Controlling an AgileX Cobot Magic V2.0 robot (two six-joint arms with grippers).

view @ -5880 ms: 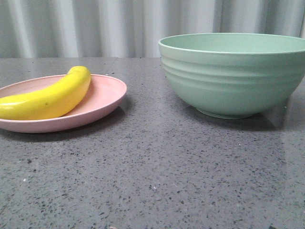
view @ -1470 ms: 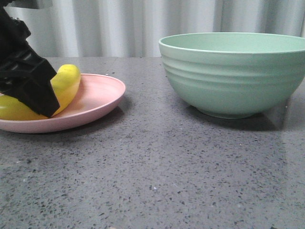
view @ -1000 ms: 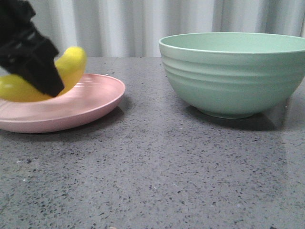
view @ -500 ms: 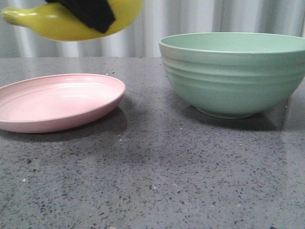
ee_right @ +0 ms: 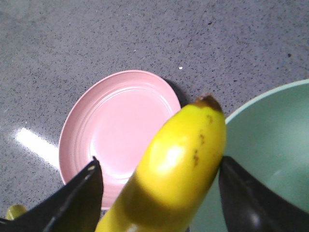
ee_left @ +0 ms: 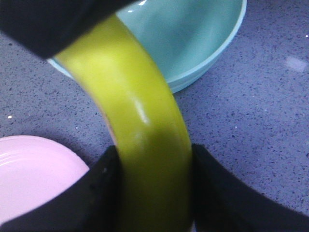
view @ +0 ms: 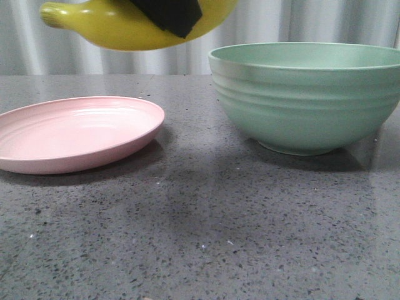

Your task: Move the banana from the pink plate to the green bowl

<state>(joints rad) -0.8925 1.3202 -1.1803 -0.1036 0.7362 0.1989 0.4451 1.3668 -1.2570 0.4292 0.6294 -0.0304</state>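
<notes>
Banana airborne, plate bare, bowl waiting.

Front view: banana hangs in the air at 11 o'clock, roughly level, stem end toward 9 and far end running off toward 1, clear of the plate and above the gap between plate and bowl. A black finger crosses its upper side. The plate sits at 9 o'clock on the grey speckled table, the bowl at 3, the two well apart. Left gripper: both fingers pressed against the banana's flanks, clenched on it, with the bowl's inside showing beyond. Right gripper: the banana's dark-tipped end fills the space between its fingers; whether they actually pinch it I cannot tell. Plate and bowl rim lie underneath.
</notes>
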